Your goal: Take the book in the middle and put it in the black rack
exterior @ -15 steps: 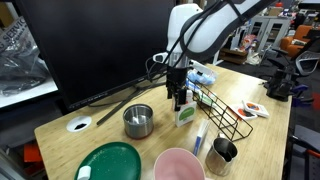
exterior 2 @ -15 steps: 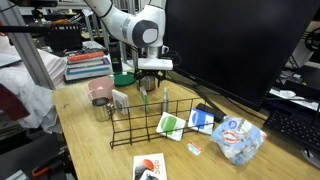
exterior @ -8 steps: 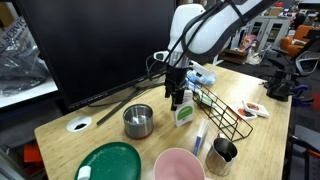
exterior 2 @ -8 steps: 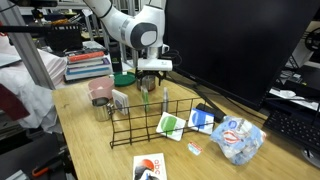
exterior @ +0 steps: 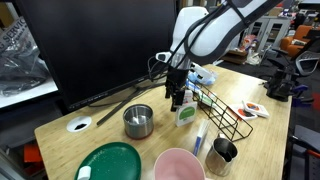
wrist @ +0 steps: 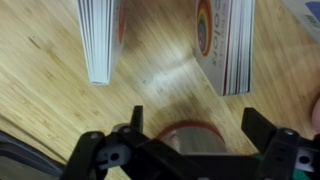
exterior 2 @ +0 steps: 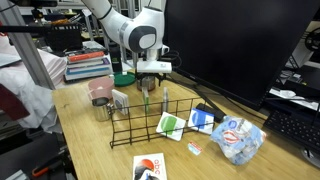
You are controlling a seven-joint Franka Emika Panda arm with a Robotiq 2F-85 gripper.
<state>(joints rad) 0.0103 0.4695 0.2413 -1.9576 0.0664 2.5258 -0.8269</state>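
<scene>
Fingers: the fingers (wrist: 112,156) are spread apart and hold nothing, low over the desk (exterior: 100,128).
Book: the book (exterior: 184,114), white with a green patch, is just below the fingers and seems to stand upright, though the view is coarse.
Rack: the black rack (exterior: 225,115) stands just beside the book.

- The white arm's gripper (exterior 2: 147,92) points down at the wooden table (exterior 2: 88,140), behind the long black wire rack (exterior 2: 140,128).
- The white booklet with green patch (exterior 2: 172,125) shows through the rack's wires.
- A pink bowl (exterior 2: 100,90) stands near.
</scene>
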